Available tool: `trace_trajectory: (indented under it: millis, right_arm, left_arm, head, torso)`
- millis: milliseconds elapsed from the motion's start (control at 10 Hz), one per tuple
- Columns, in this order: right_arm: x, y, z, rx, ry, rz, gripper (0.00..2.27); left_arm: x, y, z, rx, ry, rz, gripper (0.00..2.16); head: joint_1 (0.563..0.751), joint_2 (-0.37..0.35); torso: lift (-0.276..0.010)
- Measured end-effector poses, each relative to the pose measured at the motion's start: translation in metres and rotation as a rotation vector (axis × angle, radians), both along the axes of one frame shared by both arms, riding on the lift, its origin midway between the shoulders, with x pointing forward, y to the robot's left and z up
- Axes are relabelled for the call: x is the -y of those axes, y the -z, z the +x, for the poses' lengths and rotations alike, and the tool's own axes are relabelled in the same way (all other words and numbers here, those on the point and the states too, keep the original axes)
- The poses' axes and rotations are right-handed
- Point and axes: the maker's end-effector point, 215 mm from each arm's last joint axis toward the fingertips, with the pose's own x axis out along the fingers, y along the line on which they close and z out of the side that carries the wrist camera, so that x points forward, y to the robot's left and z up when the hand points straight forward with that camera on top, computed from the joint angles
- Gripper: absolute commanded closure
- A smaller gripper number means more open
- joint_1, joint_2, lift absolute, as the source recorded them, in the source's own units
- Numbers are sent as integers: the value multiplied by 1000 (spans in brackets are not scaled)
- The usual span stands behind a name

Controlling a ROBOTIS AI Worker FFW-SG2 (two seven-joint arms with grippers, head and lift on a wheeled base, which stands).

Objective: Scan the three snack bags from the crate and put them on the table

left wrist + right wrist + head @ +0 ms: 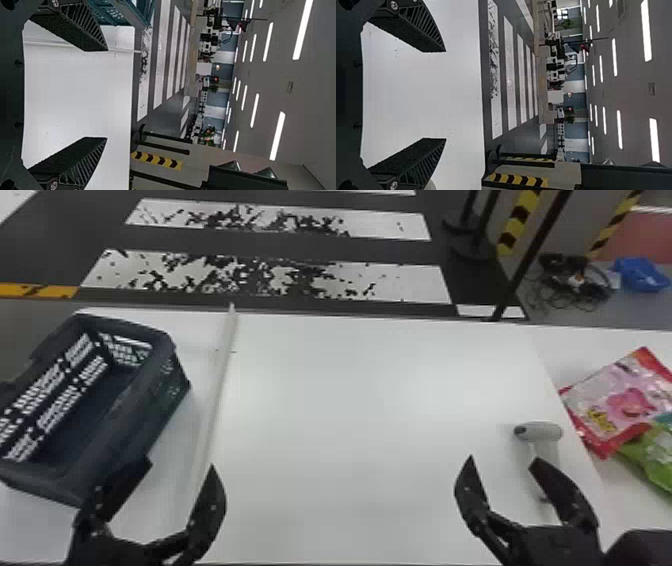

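My left gripper (181, 465) is open at the near edge of the dark crate (120, 425), whose visible inner floor is bare. Its spread fingers also show in the left wrist view, with the gripper (106, 94) holding nothing. On the right, my other gripper (502, 459) stands open over the white table (370, 390), and its gap (445, 95) holds nothing in its wrist view. The pale scanner (547, 432) lies just beyond the right gripper, its handle partly behind a finger. At the far right lie a red-and-pink snack bag (617, 402) and a green one (655, 455), touching.
A thin white raised strip (220, 380) runs front to back beside the crate. Past the table's far edge are a striped floor, black posts (530, 255) with yellow-black markings, and a heap of cables (575, 282).
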Motion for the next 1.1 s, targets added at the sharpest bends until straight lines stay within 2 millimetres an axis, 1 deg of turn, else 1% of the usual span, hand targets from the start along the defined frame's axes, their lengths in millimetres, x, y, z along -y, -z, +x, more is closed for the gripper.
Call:
trace_trajectory:
  millis: [600,1100]
  right_arm:
    - [2,-8,0,20,6,9,80]
    - [4,-7,0,19,15,10,80]
  left_arm:
    - [1,1,0,-2,0,-2,83]
    - [1,1,1,-1,3,1,83]
  head:
    - [695,-77]
    - [695,-79]
  torso:
    - [-94]
    - [-94]
